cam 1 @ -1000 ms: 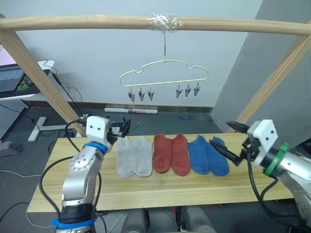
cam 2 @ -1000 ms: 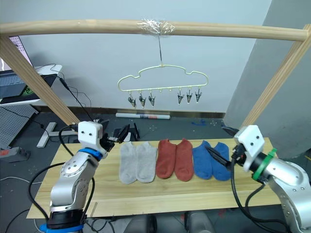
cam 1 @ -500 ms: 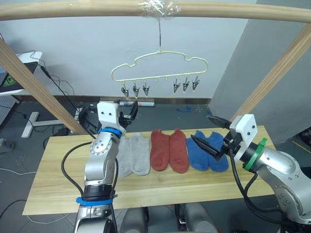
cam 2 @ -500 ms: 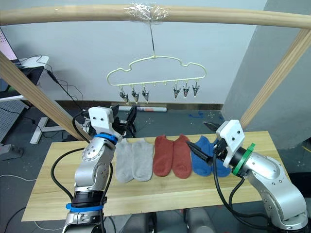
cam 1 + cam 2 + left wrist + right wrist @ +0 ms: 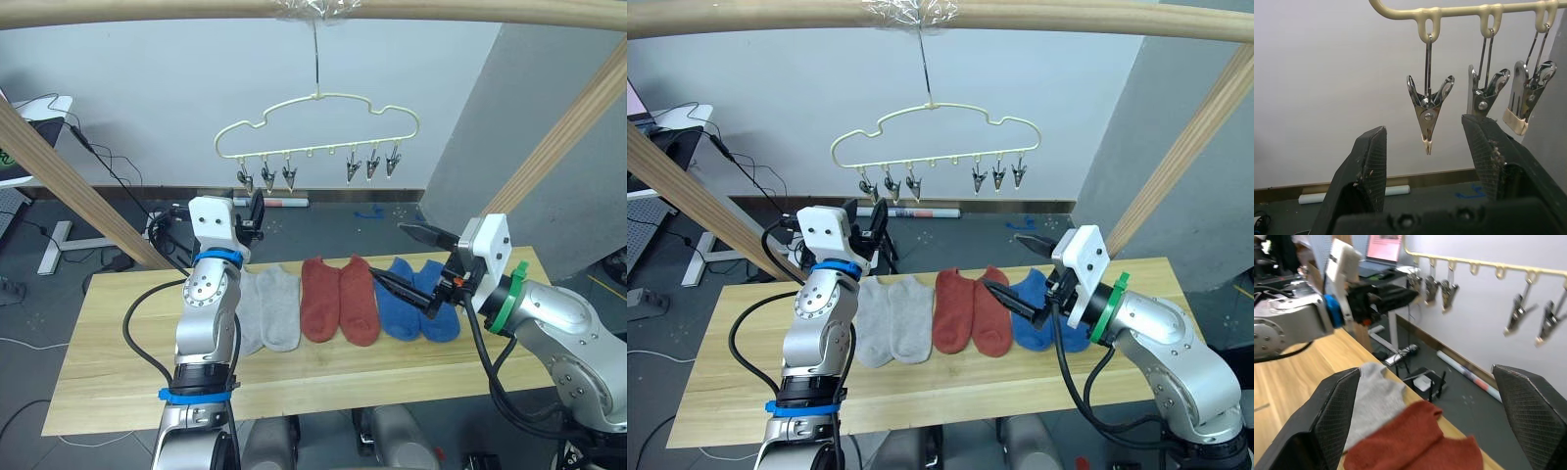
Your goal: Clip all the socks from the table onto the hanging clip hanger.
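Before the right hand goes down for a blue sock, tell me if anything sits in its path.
Nothing visible does. The right hand is open above the blue socks, with only air between them. The red socks lie beside the blue pair, not over it. All the socks lie flat on the table, uncovered.

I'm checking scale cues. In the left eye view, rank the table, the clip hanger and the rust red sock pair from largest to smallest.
1. The table, by far.
2. The clip hanger.
3. The rust red sock pair.
The hanger hangs farther from the camera, so its true size is unsure.
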`<state>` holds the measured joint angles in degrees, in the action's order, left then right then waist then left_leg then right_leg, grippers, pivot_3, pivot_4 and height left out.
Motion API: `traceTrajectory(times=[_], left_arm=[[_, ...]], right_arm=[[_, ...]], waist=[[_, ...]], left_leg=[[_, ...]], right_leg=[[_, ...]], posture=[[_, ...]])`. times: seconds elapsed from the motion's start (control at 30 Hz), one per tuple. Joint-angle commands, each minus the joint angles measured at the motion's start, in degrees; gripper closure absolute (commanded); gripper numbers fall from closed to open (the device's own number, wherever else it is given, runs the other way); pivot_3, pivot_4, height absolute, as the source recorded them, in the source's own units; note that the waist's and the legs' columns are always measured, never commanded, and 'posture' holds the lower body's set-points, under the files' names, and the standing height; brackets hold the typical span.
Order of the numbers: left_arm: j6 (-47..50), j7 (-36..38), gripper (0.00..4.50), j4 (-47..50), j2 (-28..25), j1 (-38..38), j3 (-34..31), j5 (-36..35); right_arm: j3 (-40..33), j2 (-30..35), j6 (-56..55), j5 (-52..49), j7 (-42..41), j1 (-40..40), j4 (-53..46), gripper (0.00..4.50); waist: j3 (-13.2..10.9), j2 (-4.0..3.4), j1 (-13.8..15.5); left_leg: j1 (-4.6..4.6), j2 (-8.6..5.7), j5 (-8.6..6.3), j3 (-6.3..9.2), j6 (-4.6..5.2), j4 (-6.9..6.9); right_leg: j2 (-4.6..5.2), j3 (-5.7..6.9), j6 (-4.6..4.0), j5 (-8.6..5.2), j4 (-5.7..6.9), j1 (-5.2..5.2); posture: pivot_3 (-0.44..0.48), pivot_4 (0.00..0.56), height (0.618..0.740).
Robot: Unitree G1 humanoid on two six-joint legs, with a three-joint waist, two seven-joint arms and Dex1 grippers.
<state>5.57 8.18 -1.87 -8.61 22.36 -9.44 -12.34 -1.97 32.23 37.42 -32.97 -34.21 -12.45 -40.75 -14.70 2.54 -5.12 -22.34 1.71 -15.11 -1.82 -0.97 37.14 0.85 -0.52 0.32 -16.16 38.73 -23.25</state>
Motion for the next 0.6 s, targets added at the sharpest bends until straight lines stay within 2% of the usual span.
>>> traceTrajectory(times=[0.03,0.6], left_arm=[[-0.9,0.1,1.81,0.6,-0.6,1.5,-0.7,-0.2],[-0.4,-3.1,1.81,1.1,0.5,6.1,0.0,0.3]], right_arm=[[1.1,-0.3,-1.2,-1.0,-1.2,-2.7,0.4,0.00],[2.6,0.6,-4.2,0.8,-2.9,-4.1,4.0,0.00]], waist=[[-0.1,0.02,0.0],[-0.3,0.03,0.0]], left_leg=[[-0.01,0.00,0.00,0.02,0.00,0.01],[-0.20,-0.01,0.00,0.15,0.00,0.00]], right_leg=[[0.00,0.02,0.01,0.00,0.01,0.00],[0.07,0.20,0.00,0.02,-0.12,-0.04]], posture=[[-0.229,0.291,0.740],[-0.215,0.298,0.740]])
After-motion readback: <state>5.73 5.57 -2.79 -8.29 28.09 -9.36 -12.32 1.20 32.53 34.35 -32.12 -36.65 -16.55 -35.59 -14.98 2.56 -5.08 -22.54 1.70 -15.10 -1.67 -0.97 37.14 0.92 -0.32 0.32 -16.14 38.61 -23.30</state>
